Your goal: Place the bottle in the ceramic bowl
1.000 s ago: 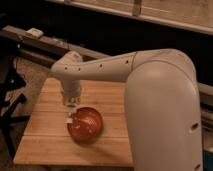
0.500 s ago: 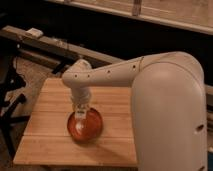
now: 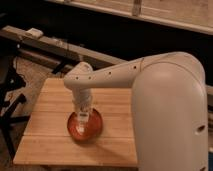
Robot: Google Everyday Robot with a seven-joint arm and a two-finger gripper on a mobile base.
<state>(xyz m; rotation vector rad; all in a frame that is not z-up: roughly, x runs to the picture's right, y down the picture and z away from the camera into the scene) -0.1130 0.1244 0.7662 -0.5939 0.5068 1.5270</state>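
The ceramic bowl point(image 3: 92, 131) is a round orange-red dish on the wooden table point(image 3: 50, 135), near its front middle. My white arm reaches in from the right and bends down over it. The gripper point(image 3: 83, 120) hangs straight down into the bowl. A small pale bottle point(image 3: 82, 118) shows at the gripper's tip, low over the bowl's inside. I cannot tell whether it rests on the bowl or hangs just above it.
The robot's big white body point(image 3: 170, 115) fills the right side and hides the table's right part. A dark stand point(image 3: 12, 107) is at the left of the table. A grey rail with a small white box point(image 3: 35, 33) runs behind.
The arm has swung right and lowered, bringing the gripper from the bowl's left rim to over the bowl's middle.
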